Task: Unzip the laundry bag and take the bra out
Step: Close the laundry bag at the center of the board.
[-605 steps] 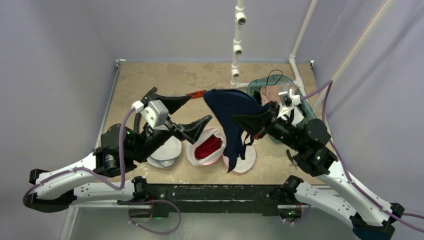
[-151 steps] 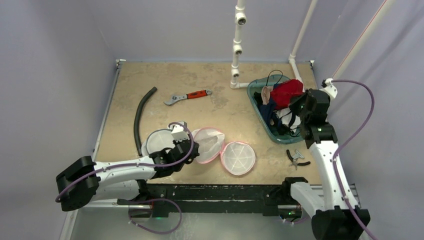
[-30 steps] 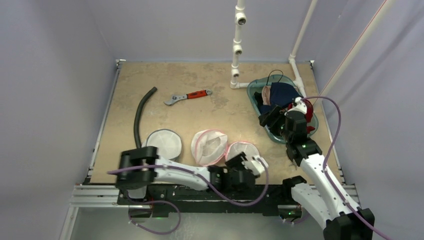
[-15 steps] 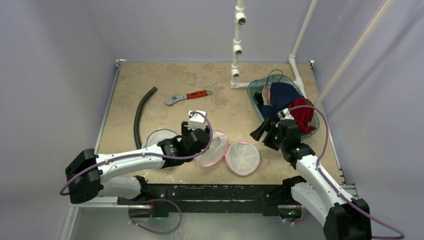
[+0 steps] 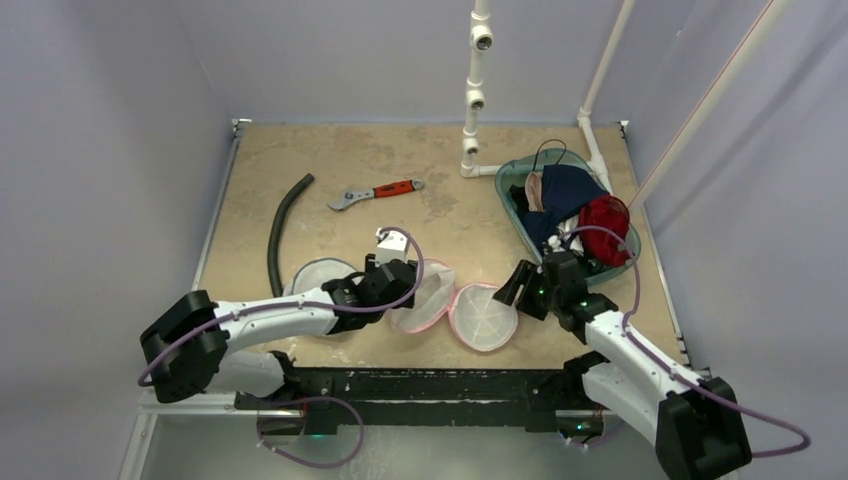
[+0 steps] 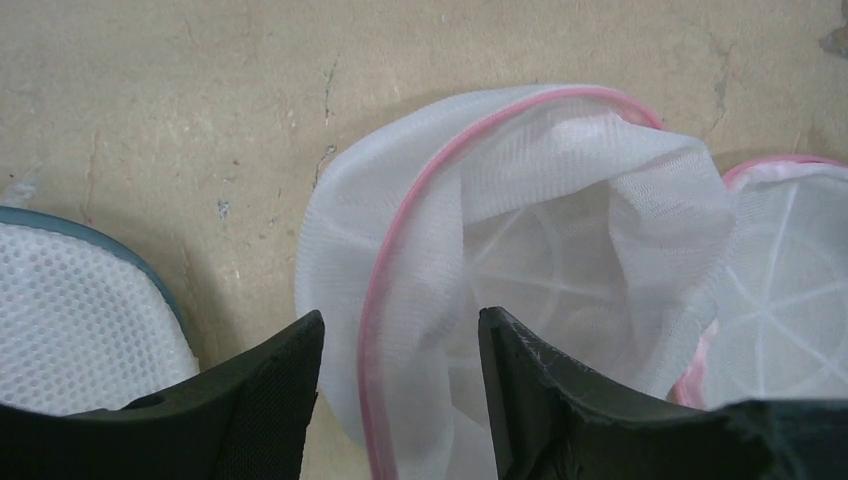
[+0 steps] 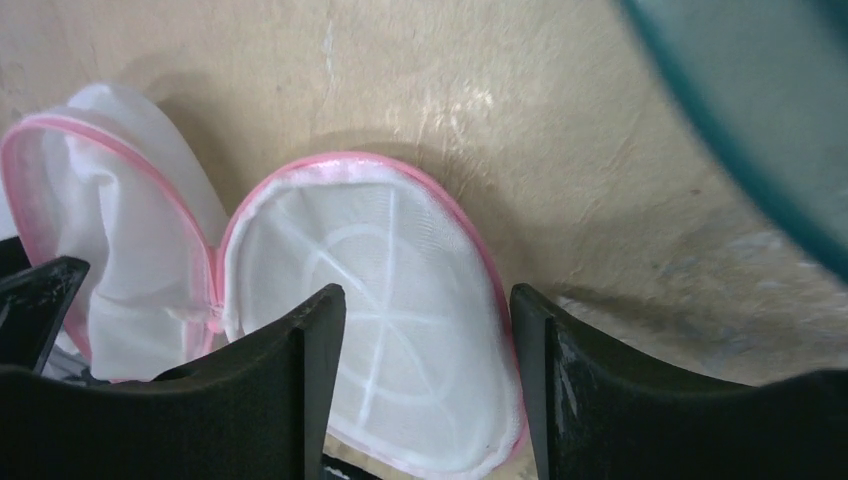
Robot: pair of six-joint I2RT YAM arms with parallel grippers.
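The laundry bag [image 5: 425, 297] lies unzipped on the bench [image 5: 330, 150], its 2 pink-rimmed halves folded apart. The left end effector [image 6: 400, 400] hangs over the bag's left half, fingers spread, with the pink rim running between them ungripped. The right end effector [image 7: 428, 400], also spread, hovers over the bag's flat right half. The red bra [image 5: 605, 216] lies to the right of the bag and farther back, in the teal basket [image 7: 760, 100].

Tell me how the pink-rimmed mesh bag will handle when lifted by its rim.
Mesh bag probably sags: its netting already folds loosely. The pink rim holds a curve, so it is likely springy. It seems light, being thin see-through mesh.
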